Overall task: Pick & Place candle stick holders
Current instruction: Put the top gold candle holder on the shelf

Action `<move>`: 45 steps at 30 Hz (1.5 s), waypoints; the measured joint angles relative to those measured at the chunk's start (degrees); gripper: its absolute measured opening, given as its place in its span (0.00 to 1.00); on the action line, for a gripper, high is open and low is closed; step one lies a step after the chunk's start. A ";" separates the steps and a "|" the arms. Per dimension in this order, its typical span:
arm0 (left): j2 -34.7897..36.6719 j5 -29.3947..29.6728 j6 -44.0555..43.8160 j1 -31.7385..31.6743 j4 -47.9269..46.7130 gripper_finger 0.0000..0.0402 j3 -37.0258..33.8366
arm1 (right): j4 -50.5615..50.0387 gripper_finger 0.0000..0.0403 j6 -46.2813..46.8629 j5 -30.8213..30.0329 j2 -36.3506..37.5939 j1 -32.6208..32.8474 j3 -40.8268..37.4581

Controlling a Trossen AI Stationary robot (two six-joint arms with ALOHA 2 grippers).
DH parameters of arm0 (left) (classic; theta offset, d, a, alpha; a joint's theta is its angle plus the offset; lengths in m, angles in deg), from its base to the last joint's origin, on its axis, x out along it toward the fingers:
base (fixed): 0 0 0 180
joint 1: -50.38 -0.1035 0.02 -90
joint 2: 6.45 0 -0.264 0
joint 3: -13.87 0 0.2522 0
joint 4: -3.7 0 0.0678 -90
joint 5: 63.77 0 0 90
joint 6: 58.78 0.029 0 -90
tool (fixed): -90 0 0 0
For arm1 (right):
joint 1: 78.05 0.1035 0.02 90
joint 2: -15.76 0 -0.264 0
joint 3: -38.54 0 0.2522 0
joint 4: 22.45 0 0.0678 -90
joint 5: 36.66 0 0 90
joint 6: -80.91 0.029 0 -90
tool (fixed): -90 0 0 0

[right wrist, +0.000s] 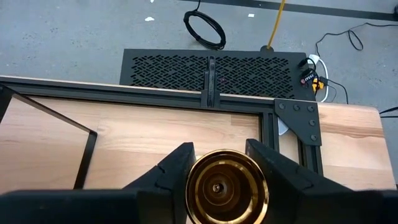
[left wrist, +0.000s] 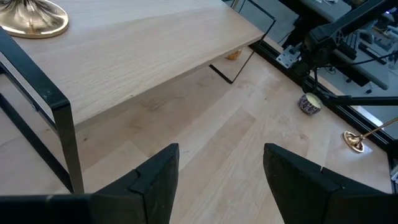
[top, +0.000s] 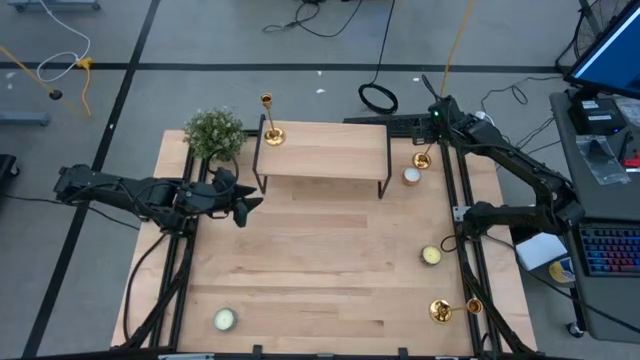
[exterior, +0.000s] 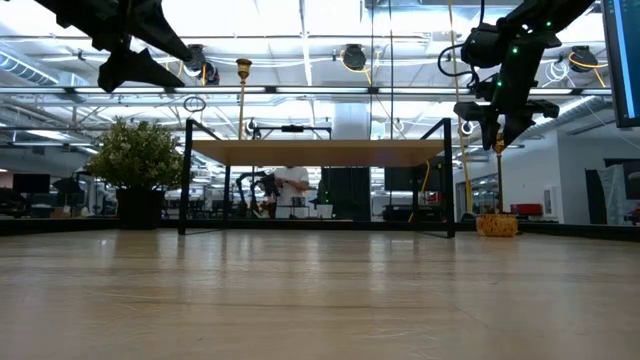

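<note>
The light wooden table (top: 320, 270) carries a small wood-topped, black-legged riser shelf (top: 322, 150) with one slim gold candlestick (top: 270, 128) upright on its left corner; a bushy green plant (top: 213, 132) beside it; three short round candles; another gold candlestick (top: 447, 310) standing upright near the right front corner.

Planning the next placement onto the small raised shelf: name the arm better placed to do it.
Right. The right gripper is shut on a gold candlestick near the shelf's right end, ready to carry over. The left gripper hangs open and empty beside the plant.
</note>
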 joint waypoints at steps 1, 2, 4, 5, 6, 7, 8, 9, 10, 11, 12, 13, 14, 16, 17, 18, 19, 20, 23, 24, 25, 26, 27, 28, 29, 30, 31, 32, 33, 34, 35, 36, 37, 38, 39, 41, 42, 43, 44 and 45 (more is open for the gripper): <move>0.00 0.00 0.00 -0.01 0.00 0.58 0.01 | 0.02 0.33 0.00 0.00 0.00 0.00 0.00; 0.00 0.00 -0.01 -0.01 0.01 0.58 -0.01 | 0.04 0.33 0.00 -0.02 0.00 0.00 0.00; 0.00 0.00 0.01 0.01 0.05 0.58 -0.01 | 0.12 0.32 0.00 -0.02 0.00 0.00 0.00; 0.00 0.00 0.01 0.01 0.15 0.58 -0.01 | 0.22 0.32 -0.03 -0.04 0.00 0.00 0.00; 0.00 0.00 0.03 -0.01 0.25 0.58 0.01 | 0.35 0.32 -0.08 -0.04 0.00 0.00 0.00; 0.01 0.00 0.03 0.00 0.26 0.58 -0.01 | 0.51 0.32 -0.09 -0.04 0.01 0.00 0.00; 0.00 -0.01 0.02 0.00 0.25 0.58 -0.01 | 0.74 0.32 -0.09 -0.12 0.06 0.00 0.00; 0.00 -0.02 0.03 -0.01 0.26 0.58 0.00 | 0.97 0.32 -0.09 -0.18 0.17 0.00 0.00; 0.00 -0.02 0.03 -0.01 0.26 0.58 0.00 | 1.25 0.32 -0.11 -0.20 0.44 0.00 0.00; 0.00 -0.02 0.03 -0.01 0.27 0.58 0.01 | 1.63 0.32 -0.11 -0.22 0.75 0.00 0.00; 0.00 -0.02 0.03 0.00 0.27 0.58 0.00 | 1.99 0.32 -0.12 -0.25 1.16 0.00 0.00; 0.00 -0.02 0.04 -0.01 0.27 0.58 0.00 | 2.22 0.32 -0.12 -0.26 1.62 0.00 0.00; 0.00 -0.02 0.08 0.00 0.28 0.58 -0.01 | 2.38 0.32 -0.13 -0.31 2.12 0.00 0.00; 0.01 -0.02 0.09 0.00 0.34 0.58 -0.01 | 2.74 0.32 -0.11 -0.24 3.12 0.00 0.00; 0.00 -0.02 0.12 -0.01 0.34 0.58 -0.01 | 2.85 0.32 -0.11 -0.20 3.64 0.00 0.00; 0.00 -0.02 0.14 -0.01 0.34 0.58 -0.01 | 2.96 0.32 -0.11 -0.17 4.06 0.00 0.00; 0.00 -0.02 0.14 -0.01 0.34 0.58 0.01 | 3.01 0.32 -0.02 -0.17 4.47 0.04 0.04; 0.00 -0.02 0.14 0.00 0.37 0.58 0.00 | 3.03 0.32 0.00 -0.14 4.84 0.07 0.04; 0.00 -0.04 0.16 0.00 1.01 0.58 -0.01 | 3.05 0.32 0.02 0.11 6.20 0.28 0.04; 0.00 -0.04 0.16 0.00 1.54 0.58 -0.01 | 3.19 0.32 0.13 0.20 6.69 0.46 0.04; 0.00 -0.04 0.17 0.00 2.00 0.58 -0.01 | 3.52 0.32 0.34 0.24 7.14 0.69 0.04; -0.01 -0.04 0.22 -0.01 2.55 0.58 -0.01 | 3.88 0.32 0.55 0.32 7.67 0.93 0.04; -0.14 -0.05 0.74 0.01 3.33 0.58 -0.01 | 4.24 0.32 0.67 0.33 8.32 1.11 0.04; -0.24 -0.09 1.49 -0.01 4.18 0.58 -0.01 | 4.60 0.32 0.67 0.26 8.96 1.37 0.04; -0.39 -0.07 2.31 -0.01 4.98 0.58 -0.01 | 5.05 0.32 0.68 0.10 9.69 1.69 0.04; -0.55 -0.08 2.89 -0.01 5.81 0.58 -0.01 | 5.52 0.32 0.68 0.03 10.38 1.99 0.04; -0.71 -0.10 3.47 0.01 6.58 0.58 -0.01 | 5.77 0.32 0.68 0.02 11.12 2.26 0.09; -0.96 -0.11 4.00 0.01 7.33 0.58 -0.01 | 5.69 0.32 0.68 0.00 11.82 2.53 0.36; -1.24 -0.13 4.46 0.01 8.06 0.58 -0.01 | 5.42 0.32 0.67 -0.01 12.43 2.80 0.92; -1.43 -0.17 4.84 0.01 8.52 0.58 -0.01 | 5.13 0.32 0.61 -0.03 12.95 3.08 1.68; -1.66 -0.17 5.14 0.00 8.84 0.58 -0.01 | 4.91 0.32 0.34 -0.03 13.42 3.40 2.54; -1.90 -0.17 5.40 0.01 9.25 0.58 -0.01 | 4.52 0.32 0.04 -0.04 13.80 3.78 3.60; -2.15 -0.17 5.53 0.01 9.55 0.58 -0.01 | 4.02 0.32 -0.28 -0.18 14.00 4.13 4.81; -2.43 -0.17 5.61 0.01 9.69 0.58 -0.01 | 3.61 0.32 -0.63 -0.27 14.13 4.50 6.11; -2.65 -0.17 5.63 0.01 9.95 0.58 -0.01 | 3.38 0.32 -1.14 -0.35 14.16 4.92 7.40; -3.17 -0.15 5.67 0.01 10.61 0.58 -0.01 | 2.91 0.32 -2.10 -0.50 14.13 5.85 10.34; -3.32 -0.17 5.67 0.01 10.62 0.58 -0.01 | 2.55 0.32 -2.61 -0.50 14.00 6.30 11.76; -3.54 -0.17 5.65 0.01 10.63 0.58 -0.01 | 2.21 0.32 -3.17 -0.52 13.83 6.87 13.20; -3.78 -0.17 5.60 0.01 10.74 0.58 -0.01 | 1.93 0.32 -3.63 -0.53 13.58 7.45 14.55; -4.02 -0.17 5.45 0.01 10.83 0.58 -0.01 | 1.82 0.32 -4.21 -0.51 13.31 8.13 15.82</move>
